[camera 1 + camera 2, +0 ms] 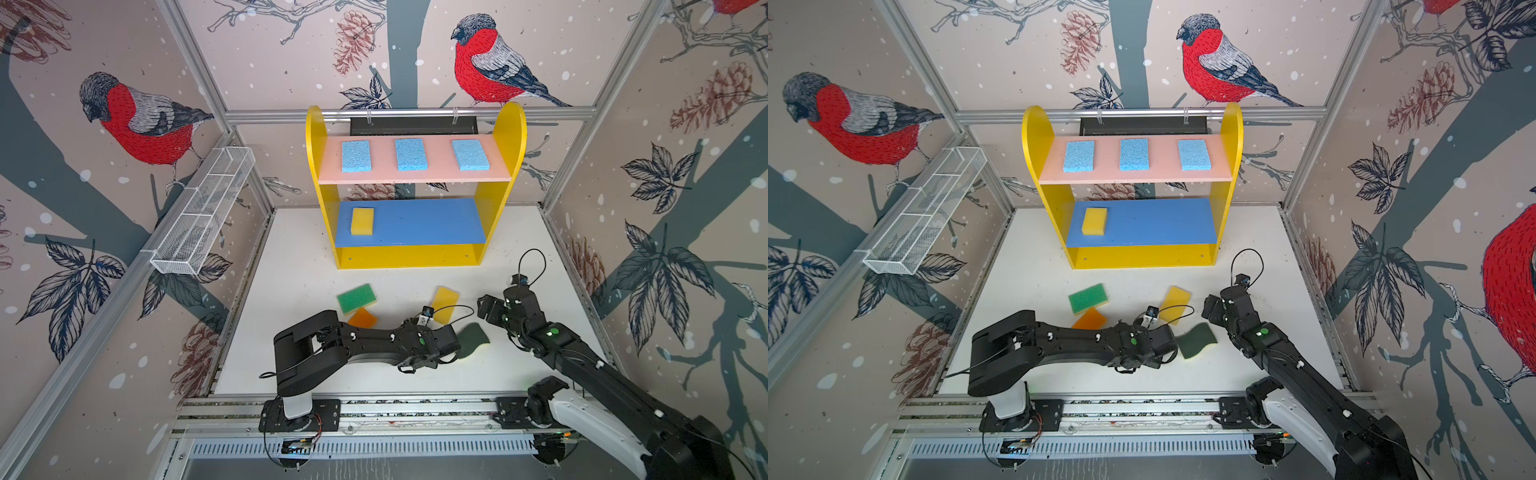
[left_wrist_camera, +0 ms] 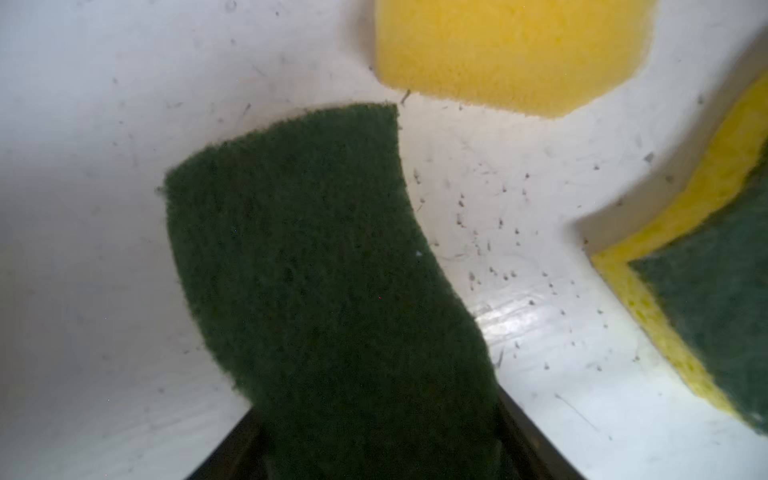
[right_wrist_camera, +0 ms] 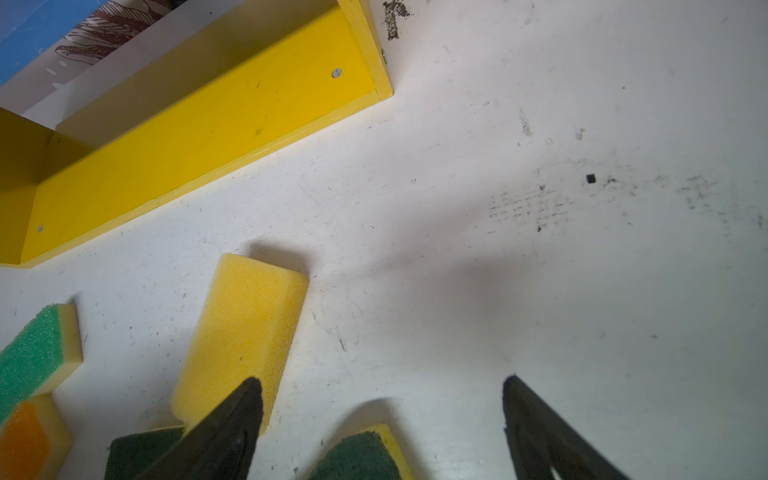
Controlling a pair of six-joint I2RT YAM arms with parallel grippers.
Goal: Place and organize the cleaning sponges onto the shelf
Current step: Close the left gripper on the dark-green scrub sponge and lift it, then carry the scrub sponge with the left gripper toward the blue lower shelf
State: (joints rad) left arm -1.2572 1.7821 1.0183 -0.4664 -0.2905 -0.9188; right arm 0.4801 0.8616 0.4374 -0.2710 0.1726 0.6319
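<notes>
Dark-green scourer (image 2: 324, 270) in left claw (image 2: 378, 440)

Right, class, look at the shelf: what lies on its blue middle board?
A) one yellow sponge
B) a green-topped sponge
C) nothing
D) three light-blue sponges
A: a single yellow sponge lies near the left end of the blue middle board; the light-blue sponges sit on the pink top board.
</notes>
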